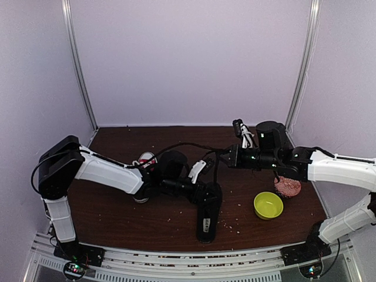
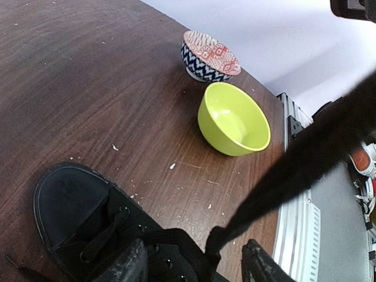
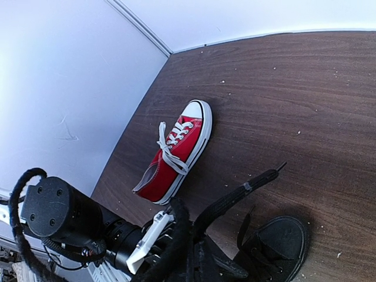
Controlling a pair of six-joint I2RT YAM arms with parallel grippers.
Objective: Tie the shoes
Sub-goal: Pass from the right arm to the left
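Observation:
The black shoe [image 1: 207, 226] lies near the table's front edge, toe toward the back. My left gripper [image 1: 204, 191] [image 2: 194, 265] hovers open over its laced top, one finger [image 2: 126, 263] on each side. A black lace [image 2: 305, 161] runs taut from the eyelets up between those fingers without touching them. My right gripper [image 1: 223, 155] [image 3: 202, 249] is shut on this lace above the shoe, and the lace's free end [image 3: 258, 179] sticks out past it. The red shoe [image 3: 176, 154] [image 1: 144, 160] with white laces lies far left, partly behind the left arm.
A yellow-green bowl [image 1: 268, 205] [image 2: 232, 119] sits right of the black shoe, with a red-patterned bowl [image 1: 287, 187] [image 2: 210, 56] just behind it. White crumbs dot the brown table [image 1: 117, 211]. The metal rail [image 2: 299, 217] marks the front edge.

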